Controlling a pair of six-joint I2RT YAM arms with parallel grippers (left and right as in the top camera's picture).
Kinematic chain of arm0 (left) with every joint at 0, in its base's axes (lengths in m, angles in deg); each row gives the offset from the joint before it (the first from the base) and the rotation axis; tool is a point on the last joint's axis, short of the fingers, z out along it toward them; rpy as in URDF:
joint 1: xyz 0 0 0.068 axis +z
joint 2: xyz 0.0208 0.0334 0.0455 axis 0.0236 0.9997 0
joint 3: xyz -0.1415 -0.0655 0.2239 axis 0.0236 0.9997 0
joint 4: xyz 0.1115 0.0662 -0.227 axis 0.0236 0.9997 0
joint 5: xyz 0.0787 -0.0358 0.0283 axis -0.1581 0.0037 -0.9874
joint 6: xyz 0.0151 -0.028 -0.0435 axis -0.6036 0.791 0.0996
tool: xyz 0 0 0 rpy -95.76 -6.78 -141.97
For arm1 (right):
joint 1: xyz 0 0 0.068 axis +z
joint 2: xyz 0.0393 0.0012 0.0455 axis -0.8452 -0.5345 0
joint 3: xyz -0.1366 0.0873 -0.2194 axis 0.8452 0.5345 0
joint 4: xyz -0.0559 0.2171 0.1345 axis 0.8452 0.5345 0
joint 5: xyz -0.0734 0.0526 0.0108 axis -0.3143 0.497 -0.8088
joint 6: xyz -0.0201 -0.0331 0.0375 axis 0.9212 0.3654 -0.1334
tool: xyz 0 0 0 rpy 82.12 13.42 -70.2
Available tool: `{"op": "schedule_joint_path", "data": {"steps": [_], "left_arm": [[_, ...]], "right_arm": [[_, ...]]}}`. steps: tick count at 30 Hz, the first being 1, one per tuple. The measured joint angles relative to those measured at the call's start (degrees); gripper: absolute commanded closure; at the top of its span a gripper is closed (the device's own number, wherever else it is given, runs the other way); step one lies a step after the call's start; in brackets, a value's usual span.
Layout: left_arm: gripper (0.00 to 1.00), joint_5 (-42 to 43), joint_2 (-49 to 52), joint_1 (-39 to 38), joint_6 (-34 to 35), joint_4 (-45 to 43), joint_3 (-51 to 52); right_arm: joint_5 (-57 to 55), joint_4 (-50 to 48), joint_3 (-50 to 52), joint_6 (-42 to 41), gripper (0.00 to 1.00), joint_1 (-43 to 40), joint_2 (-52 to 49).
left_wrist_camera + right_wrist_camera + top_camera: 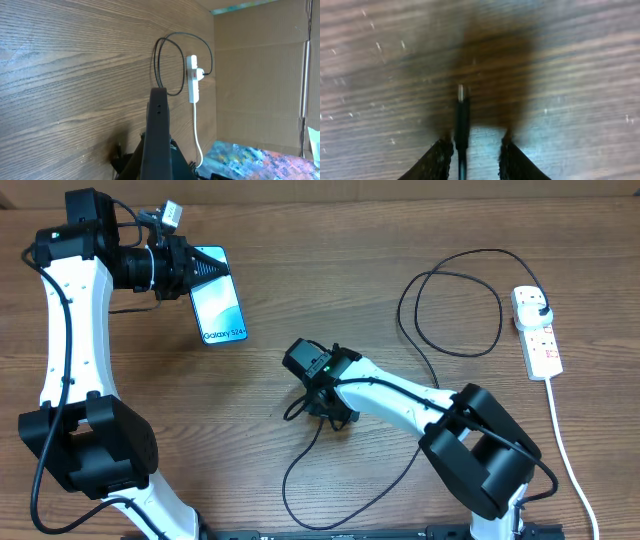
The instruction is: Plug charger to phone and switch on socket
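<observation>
The left gripper (193,272) is closed on the phone (221,298) near its upper end and holds it above the table, left of centre. The cyan screen faces up, and the long axis runs roughly away from the robot, with the lower short edge towards mid-table. In the left wrist view the phone (159,125) shows edge-on between the jaws.

The right gripper (322,388) sits near the table's centre, well apart from the phone, which lies up and to its left. The charger (462,120) runs straight out between the fingers (439,160), its connector tip (461,92) pointing forward. It lies against one finger with a gap to the other, so it isn't clamped.

The coming move likely turns on one alignment — the connector's axis with the phone's lower edge. The right arm, nearer that edge, seems the one to close the gap.

The socket (537,330) lies at the far right with the charger's plug in it — its switch is for later.
</observation>
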Motion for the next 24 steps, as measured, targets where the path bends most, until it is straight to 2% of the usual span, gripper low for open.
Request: {"op": "schedule_joint_path", "data": {"steps": [8,15,24], "left_arm": [[0.96,0.0,0.0,0.0,0.0,0.0,0.0],[0.96,0.0,0.0,0.0,0.0,0.0,0.0],[0.96,0.0,0.0,0.0,0.0,0.0,0.0]], "right_arm": [[0.5,-0.5,-0.1,-0.2,0.73,-1.6,0.0],[0.7,-1.1,-0.1,-0.4,0.96,-1.6,-0.2],[0.9,-1.2,-0.1,-0.6,0.96,-1.6,-0.2]]}}
